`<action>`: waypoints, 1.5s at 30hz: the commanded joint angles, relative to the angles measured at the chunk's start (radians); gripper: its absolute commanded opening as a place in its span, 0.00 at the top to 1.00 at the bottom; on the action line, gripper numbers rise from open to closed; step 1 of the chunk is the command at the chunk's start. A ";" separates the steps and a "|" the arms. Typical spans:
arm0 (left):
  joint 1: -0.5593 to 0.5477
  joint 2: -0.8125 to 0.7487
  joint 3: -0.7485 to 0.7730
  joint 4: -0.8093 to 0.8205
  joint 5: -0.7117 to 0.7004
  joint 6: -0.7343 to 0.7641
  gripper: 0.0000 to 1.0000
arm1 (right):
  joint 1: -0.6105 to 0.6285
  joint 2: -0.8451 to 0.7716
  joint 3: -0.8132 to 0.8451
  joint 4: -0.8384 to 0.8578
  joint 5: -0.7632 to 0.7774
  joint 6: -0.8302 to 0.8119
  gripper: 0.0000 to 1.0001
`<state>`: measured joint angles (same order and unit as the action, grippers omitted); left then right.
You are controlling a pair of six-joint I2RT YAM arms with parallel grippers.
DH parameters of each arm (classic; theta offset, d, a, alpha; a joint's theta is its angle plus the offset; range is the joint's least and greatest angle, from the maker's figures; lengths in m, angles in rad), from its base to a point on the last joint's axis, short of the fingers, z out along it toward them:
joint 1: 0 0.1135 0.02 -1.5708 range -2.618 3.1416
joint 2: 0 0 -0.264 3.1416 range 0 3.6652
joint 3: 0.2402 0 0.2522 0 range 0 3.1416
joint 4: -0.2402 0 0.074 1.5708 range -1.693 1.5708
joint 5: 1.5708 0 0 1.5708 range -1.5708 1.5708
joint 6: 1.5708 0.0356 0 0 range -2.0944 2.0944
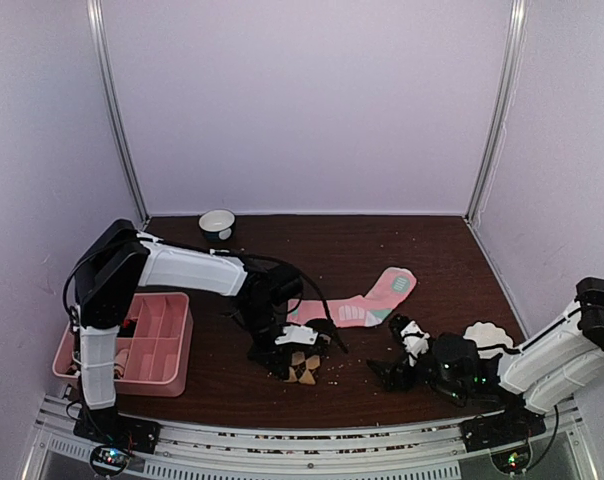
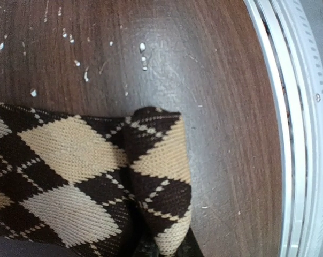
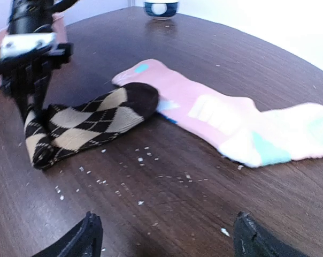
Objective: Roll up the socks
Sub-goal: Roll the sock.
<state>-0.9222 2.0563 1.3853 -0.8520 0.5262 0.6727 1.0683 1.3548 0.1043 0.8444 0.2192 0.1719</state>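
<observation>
Left gripper is clamped on the folded end of the argyle sock just below it, and the fold could be pulled loose, or the pink sock under the far toe dragged along, while the right gripper is held wide and empty.

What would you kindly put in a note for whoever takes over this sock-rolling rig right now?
Left end effector: shut on the folded end of the argyle sock, near the front of the table.
Right end effector: open, empty, low over the table, facing both socks.
Pink sock: flat and unrolled, beyond the argyle sock, whose dark toe overlaps its end.
Done: one fold begun at the argyle sock's end; nothing rolled yet.
Left: roll the argyle sock, then the pink sock.
</observation>
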 commanded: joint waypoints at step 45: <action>0.193 -0.059 0.011 0.019 0.062 -0.155 0.41 | 0.112 0.550 0.479 -0.277 -0.321 -0.287 1.00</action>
<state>-0.8024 2.1235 1.4834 -1.0054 0.6285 0.5373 1.2301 1.8572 0.6422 0.6559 0.0128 -0.2325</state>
